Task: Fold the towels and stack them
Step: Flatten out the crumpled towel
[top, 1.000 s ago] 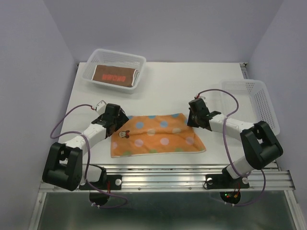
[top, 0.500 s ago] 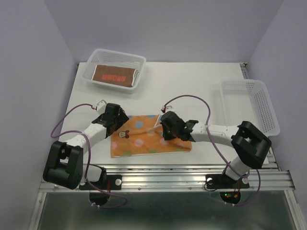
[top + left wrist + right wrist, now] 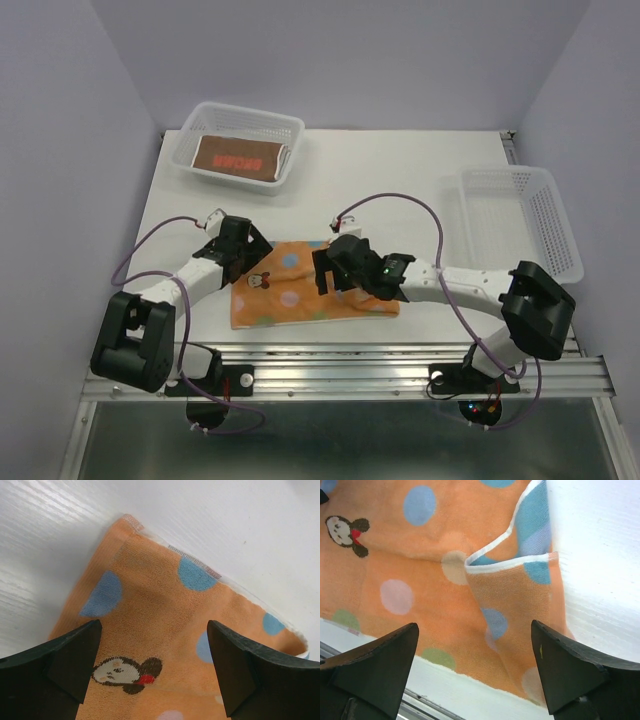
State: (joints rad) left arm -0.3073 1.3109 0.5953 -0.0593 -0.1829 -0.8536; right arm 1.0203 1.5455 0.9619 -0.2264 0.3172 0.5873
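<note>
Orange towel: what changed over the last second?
The right gripper swept left across the orange towel, carrying its right end over into a fold, so the towel is shorter. Its jaws now stand open above the fold. The left gripper stayed at the left corner, open. The brown towel in its basket did not move.

White table (image 3: 400, 170), enclosed by pale lilac walls (image 3: 350, 60) on three sides. Far-left mesh basket (image 3: 245, 107), white plastic, stands at the far left corner. Right mesh basket (image 3: 520, 215), same type, stands at the right edge, well apart. A slotted aluminium rail (image 3: 340, 365) runs along the near edge.
</note>
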